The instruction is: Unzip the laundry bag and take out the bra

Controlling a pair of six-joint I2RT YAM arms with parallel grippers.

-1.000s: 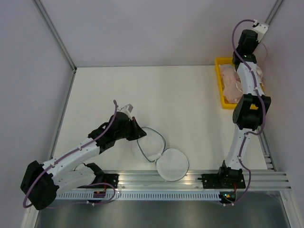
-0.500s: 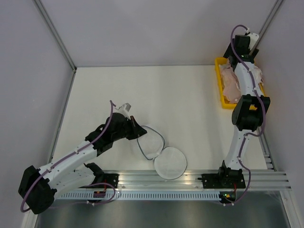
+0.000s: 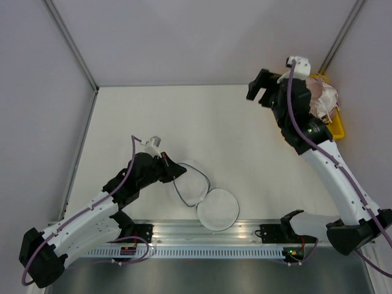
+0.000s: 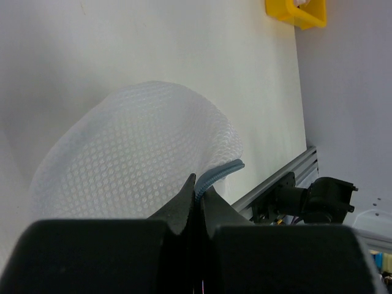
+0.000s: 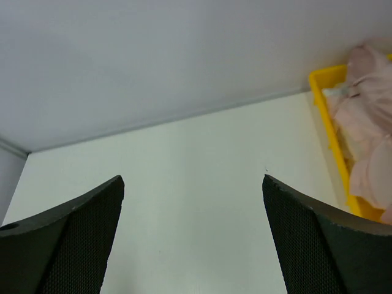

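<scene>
The black left fingers (image 4: 179,205) are pressed together on the bluish zipper edge (image 4: 222,169) of the laundry bag (image 4: 135,153), whose white mesh dome swells over the pale surface (image 4: 122,43). A yellow bin (image 4: 297,13) sits well apart at top right; a metal rail (image 4: 293,174) runs lower right.

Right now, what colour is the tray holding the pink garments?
Yellow tray; right wrist view shows it best.

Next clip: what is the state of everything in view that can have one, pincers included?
laundry bag: unzipped, spread into two round halves on the table, no pink garment visible inside.
left pincer: shut on the bag's zipper rim.
right pincer: open, empty, raised over the far side of the table.
yellow bin: holds heaped pale pink garments.
</scene>
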